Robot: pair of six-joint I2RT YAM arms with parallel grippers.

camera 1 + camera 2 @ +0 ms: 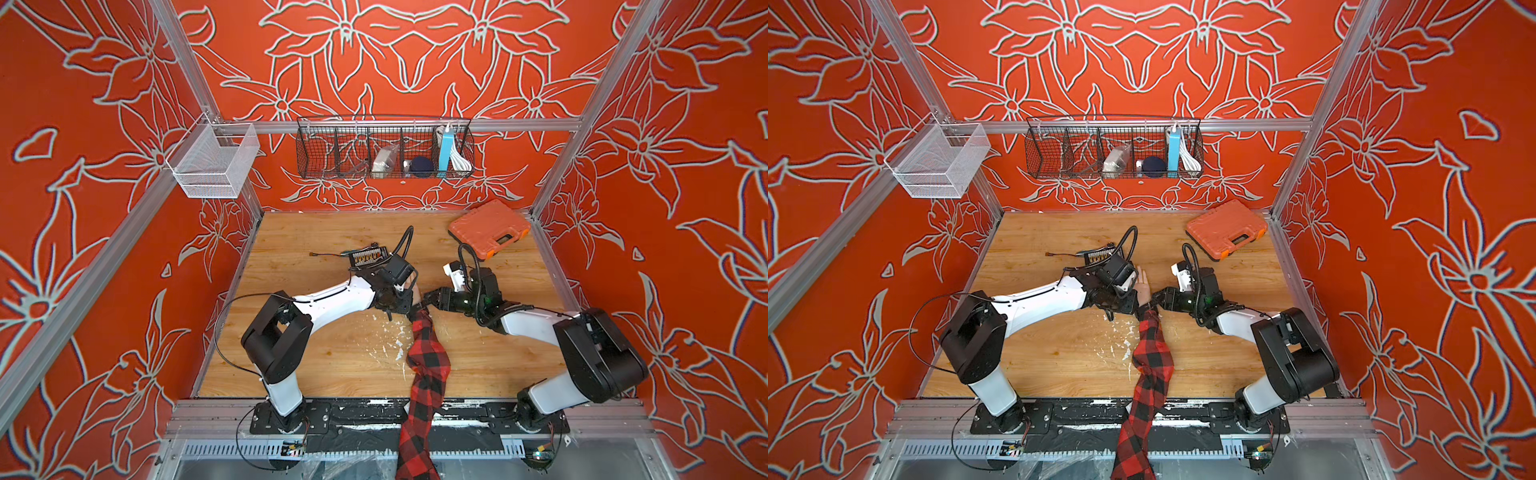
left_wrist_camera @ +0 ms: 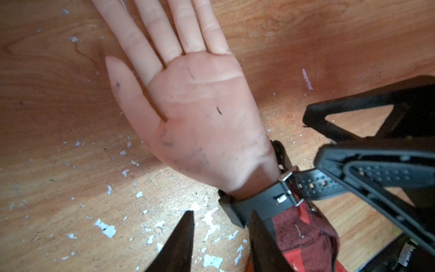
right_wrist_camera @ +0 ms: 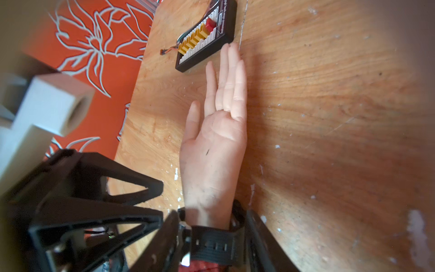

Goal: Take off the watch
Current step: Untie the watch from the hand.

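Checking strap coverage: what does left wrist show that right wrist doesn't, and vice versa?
Left wrist only: the perforated strap tail sticking out past the metal buckle of the watch. Right wrist only: the black connector board lying beyond the dummy hand, and the orange wall. Both: that hand palm-up, the black strap round its wrist, the wooden table.
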